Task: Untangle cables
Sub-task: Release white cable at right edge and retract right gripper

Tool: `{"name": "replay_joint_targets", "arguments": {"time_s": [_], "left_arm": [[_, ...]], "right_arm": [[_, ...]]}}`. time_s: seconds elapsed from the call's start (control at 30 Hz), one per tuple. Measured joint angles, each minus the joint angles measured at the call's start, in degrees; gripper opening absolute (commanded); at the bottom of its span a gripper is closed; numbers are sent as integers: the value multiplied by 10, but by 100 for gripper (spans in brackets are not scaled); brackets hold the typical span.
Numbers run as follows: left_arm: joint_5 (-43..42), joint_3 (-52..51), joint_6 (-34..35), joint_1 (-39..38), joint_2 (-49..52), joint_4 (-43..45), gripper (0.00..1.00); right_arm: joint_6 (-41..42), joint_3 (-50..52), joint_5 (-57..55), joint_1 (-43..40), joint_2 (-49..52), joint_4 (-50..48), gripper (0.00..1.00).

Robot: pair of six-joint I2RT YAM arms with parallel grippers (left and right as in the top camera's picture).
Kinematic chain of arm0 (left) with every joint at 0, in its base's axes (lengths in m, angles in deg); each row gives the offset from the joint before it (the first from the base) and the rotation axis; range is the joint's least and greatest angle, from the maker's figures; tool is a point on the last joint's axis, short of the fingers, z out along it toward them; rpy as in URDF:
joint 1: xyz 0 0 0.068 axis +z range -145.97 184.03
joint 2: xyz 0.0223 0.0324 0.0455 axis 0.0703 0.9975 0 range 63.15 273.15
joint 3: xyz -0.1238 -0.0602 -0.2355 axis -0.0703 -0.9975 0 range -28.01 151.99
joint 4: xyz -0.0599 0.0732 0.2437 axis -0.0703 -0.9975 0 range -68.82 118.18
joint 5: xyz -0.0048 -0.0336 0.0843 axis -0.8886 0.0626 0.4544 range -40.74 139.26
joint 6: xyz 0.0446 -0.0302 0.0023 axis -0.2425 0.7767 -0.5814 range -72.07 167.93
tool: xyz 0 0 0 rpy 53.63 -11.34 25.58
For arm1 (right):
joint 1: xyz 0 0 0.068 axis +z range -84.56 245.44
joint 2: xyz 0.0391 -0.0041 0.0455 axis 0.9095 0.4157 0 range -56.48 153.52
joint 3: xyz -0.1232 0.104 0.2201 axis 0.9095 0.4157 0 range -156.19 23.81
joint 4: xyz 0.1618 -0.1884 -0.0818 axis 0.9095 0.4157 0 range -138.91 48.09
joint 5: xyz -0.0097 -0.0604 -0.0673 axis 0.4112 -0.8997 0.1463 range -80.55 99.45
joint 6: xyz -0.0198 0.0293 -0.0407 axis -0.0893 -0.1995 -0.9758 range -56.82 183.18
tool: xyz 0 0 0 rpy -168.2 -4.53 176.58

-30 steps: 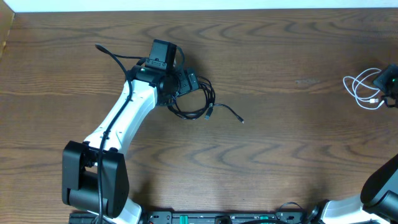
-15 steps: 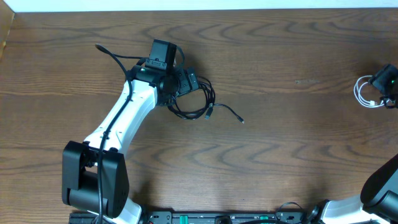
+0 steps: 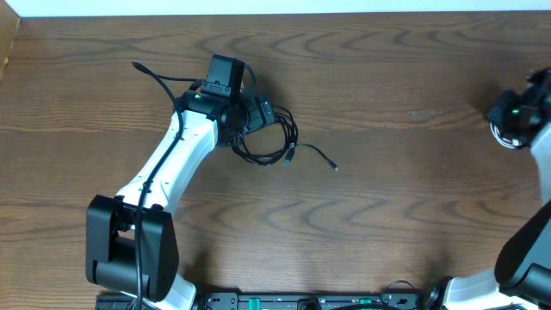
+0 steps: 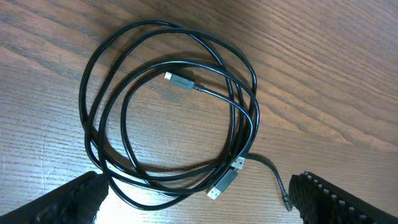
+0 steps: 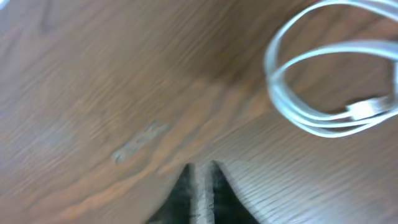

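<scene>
Two black cables lie coiled together left of the table's middle, with one loose end trailing right. In the left wrist view the black coil fills the frame, one plug in the upper middle, the others near the bottom. My left gripper hovers over the coil's upper edge, its fingers wide apart and empty. The white cable lies looped on the table at the far right. My right gripper covers most of it from above. Its fingers are closed together, apart from the white loop.
A black cord runs from the left arm's wrist toward the upper left. The table's far edge meets a white strip. The arm bases stand at the front edge.
The right gripper has moved left and now covers the white cable, whose loop drew in toward the right. The left arm and the black coil have not moved.
</scene>
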Motion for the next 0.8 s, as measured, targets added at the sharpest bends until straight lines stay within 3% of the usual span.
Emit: {"name": "replay_joint_targets", "arguments": {"time_s": [0.8], "left_arm": [[0, 0, 0, 0, 0, 0, 98]], "right_arm": [[-6, 136, 8, 255, 0, -81, 3]]}}
